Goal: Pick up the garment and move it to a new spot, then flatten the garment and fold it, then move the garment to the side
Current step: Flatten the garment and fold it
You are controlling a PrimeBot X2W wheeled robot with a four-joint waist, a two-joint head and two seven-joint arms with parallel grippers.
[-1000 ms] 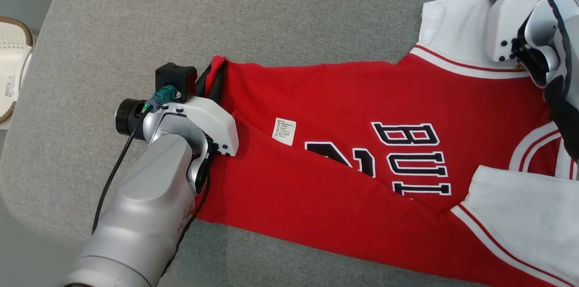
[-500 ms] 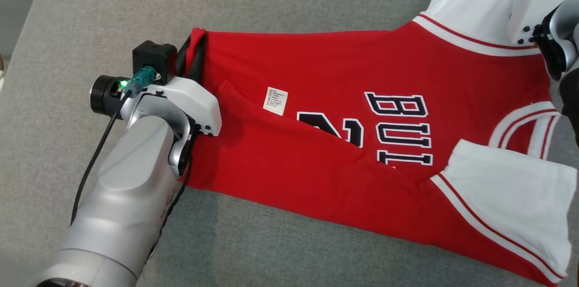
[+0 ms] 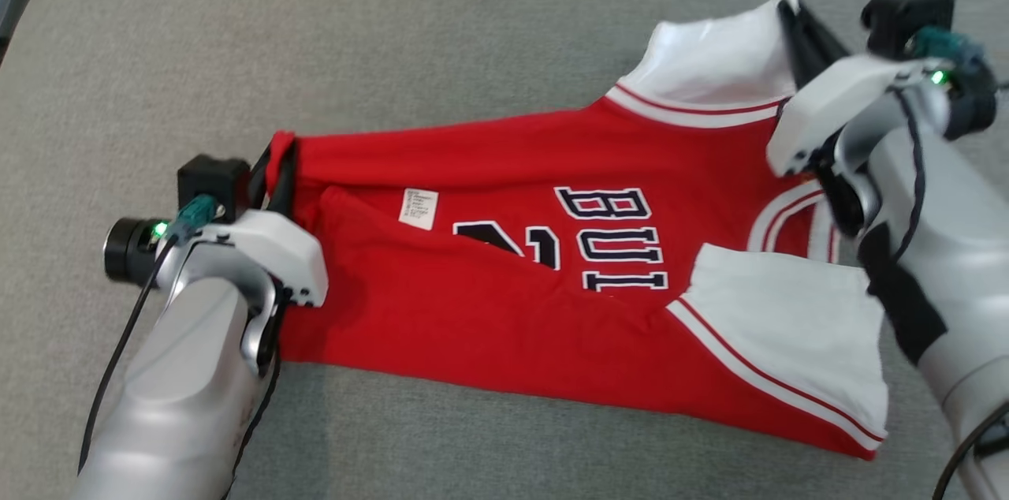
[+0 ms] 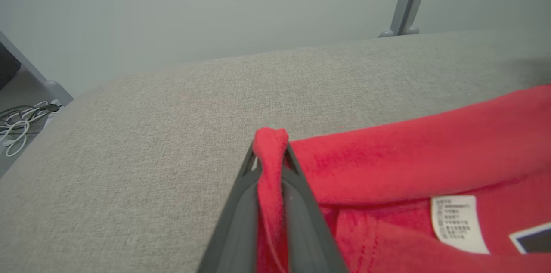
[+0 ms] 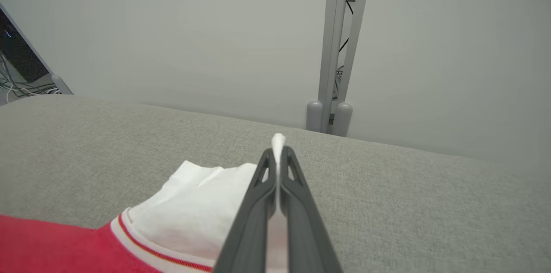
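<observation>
Head view gives me the garment [image 3: 504,303], a red jersey, lying crosswise on the grey cushion [image 3: 394,50], roughly central. Its lower flap [image 3: 473,326] is doubled diagonally over the printed front, so I judge I am at the folding step. To do it well I would raise both ends to the same height, draw them gently apart until the far edge runs straight, then bring that edge over toward me and lay it on the doubled flap. The pull should be even and modest. The grip on the sleeve is a thin one near the fingertips and looks likely to slip first, and a lopsided tug would only twist the body. Left gripper [image 3: 277,157] is pressed together on the red hem corner [image 4: 270,141]; the left wrist view shows a roll of red cloth pinched between its two fingers. Right gripper [image 3: 788,11] is pressed fully together on the edge of the white sleeve [image 3: 717,58], with a sliver of white poking out past the tips in the right wrist view.
</observation>
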